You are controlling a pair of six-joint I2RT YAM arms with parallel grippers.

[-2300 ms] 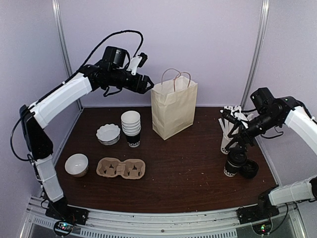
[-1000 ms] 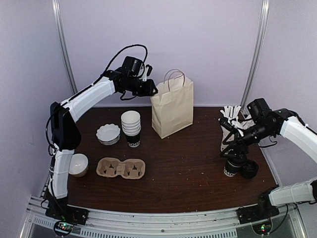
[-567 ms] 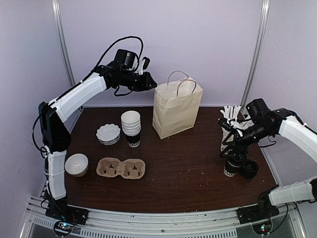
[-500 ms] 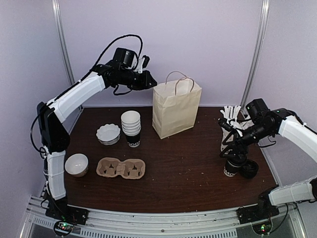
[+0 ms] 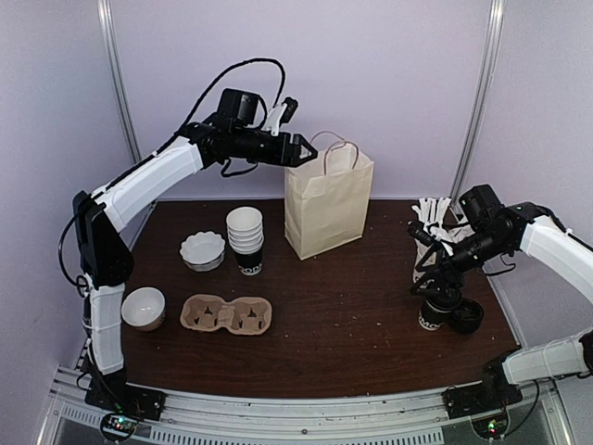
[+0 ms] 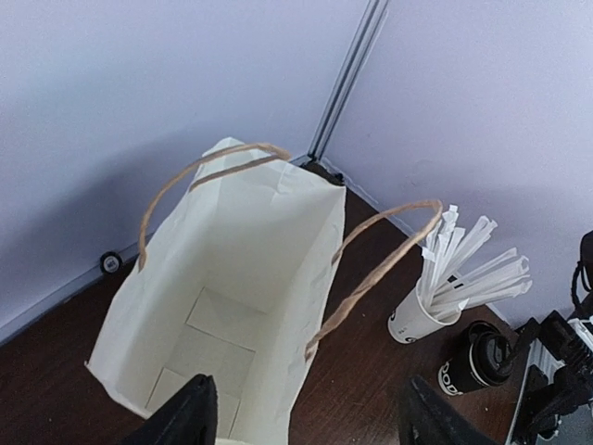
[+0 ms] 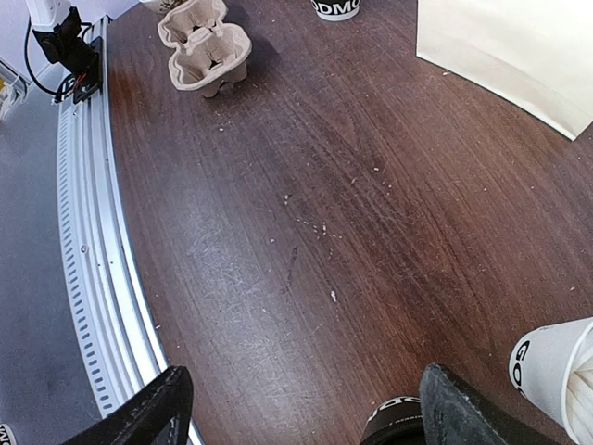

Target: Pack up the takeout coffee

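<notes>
Top view: the takeout coffee [image 5: 432, 313] stands lower right on the tabletop [image 5: 352, 315]. The right end effector [image 5: 435, 286] is spread just above it. The left end effector [image 5: 301, 148], also spread, hangs by the bag [image 5: 324, 209] handles, upper centre.
Left wrist view: the bag stands unsupported and may topple.
Right wrist view: the coffee sits off-centre, bottom right, so closing could tip it.

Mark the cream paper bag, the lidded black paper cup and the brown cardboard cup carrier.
cream paper bag [image 5: 326, 211], top external view, front face.
lidded black paper cup [image 6: 488, 352], left wrist view, lid top.
brown cardboard cup carrier [image 5: 226, 315], top external view, ridge between wells.
</notes>
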